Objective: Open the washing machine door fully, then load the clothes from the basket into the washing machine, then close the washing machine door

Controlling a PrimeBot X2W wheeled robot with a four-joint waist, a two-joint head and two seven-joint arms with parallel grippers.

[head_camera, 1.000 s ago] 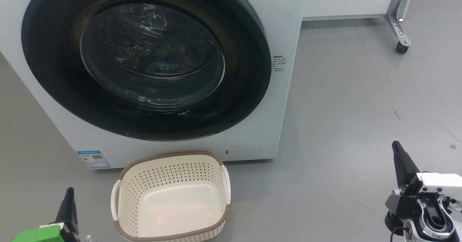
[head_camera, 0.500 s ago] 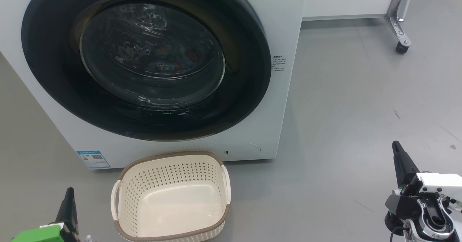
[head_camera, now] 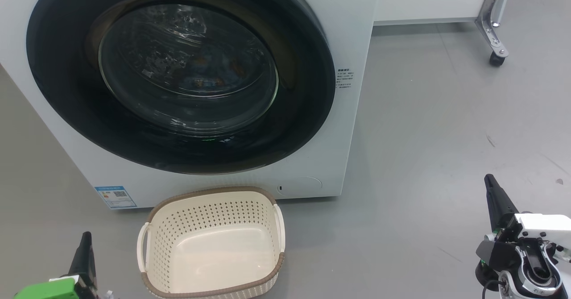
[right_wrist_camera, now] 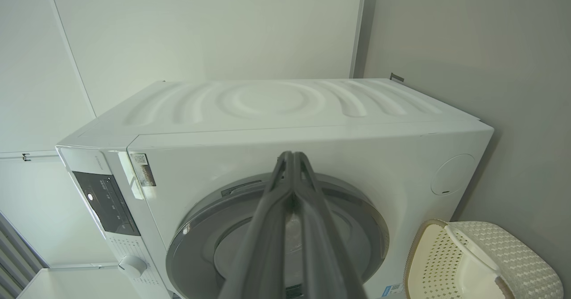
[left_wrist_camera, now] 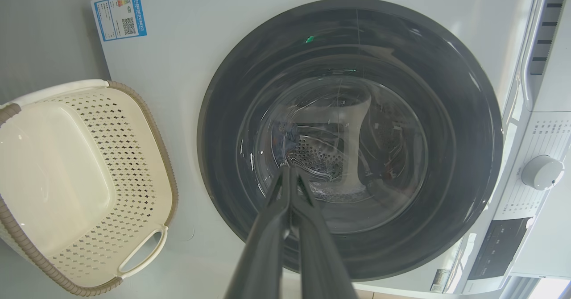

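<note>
The washing machine stood on the grey floor with the washing machine door closed, its black rim lying flush against the white front with no gap to be seen in the head view or either wrist view. Through the glass bowl, small orange and blue patches could be made out low in the drum; these I took to be the clothes, though the reflections on the glass made them faint and their full extent could not be judged. The basket sat on the floor just in front of the machine, below the door and near the blue label, upright and with nothing in it; its bare bottom was plain to see. The left gripper hung low beside the basket, apart from it, its two fingers pressed together and holding nothing, as the left wrist view confirmed. The right gripper hung well off to the machine's other side, fingers likewise together and empty. Neither touched the door, the basket or the machine. In my judgement all three steps were complete: door opened, load transferred, door closed. Nothing appeared left to do, save perhaps to confirm that the latch had caught, which the pictures could not settle.
</note>
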